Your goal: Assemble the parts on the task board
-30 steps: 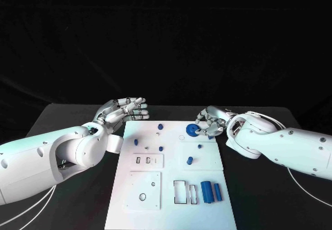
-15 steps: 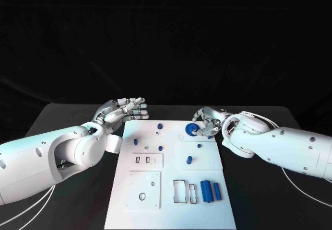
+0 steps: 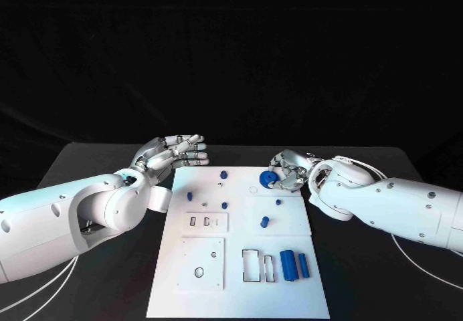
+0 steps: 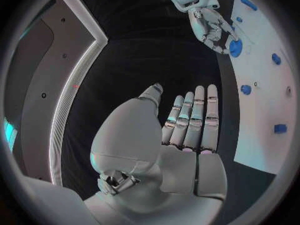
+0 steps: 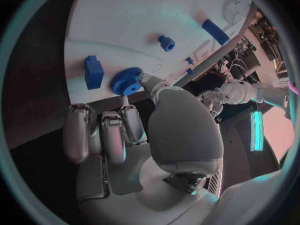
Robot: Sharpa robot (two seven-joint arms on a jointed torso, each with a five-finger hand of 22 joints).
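My own right hand (image 3: pixel 290 172) covers the near side of the blue gear (image 3: pixel 267 178), so from the head I cannot tell how much of it my fingers touch. At my right wrist, my thumb hides part of the gear's rim. One of the small blue pegs (image 3: pixel 224 175) on the task board (image 3: pixel 241 294) shows me its round end there. From my left wrist, the board runs off the circle's edge past my left hand (image 4: pixel 187 125).

We see bare task board (image 3: pixel 290 294) at six o'clock. At one o'clock our right hand (image 3: pixel 290 172), its fingers around the blue gear (image 3: pixel 267 178), blocks that corner; our left hand (image 3: pixel 174 152) crowds eleven o'clock.
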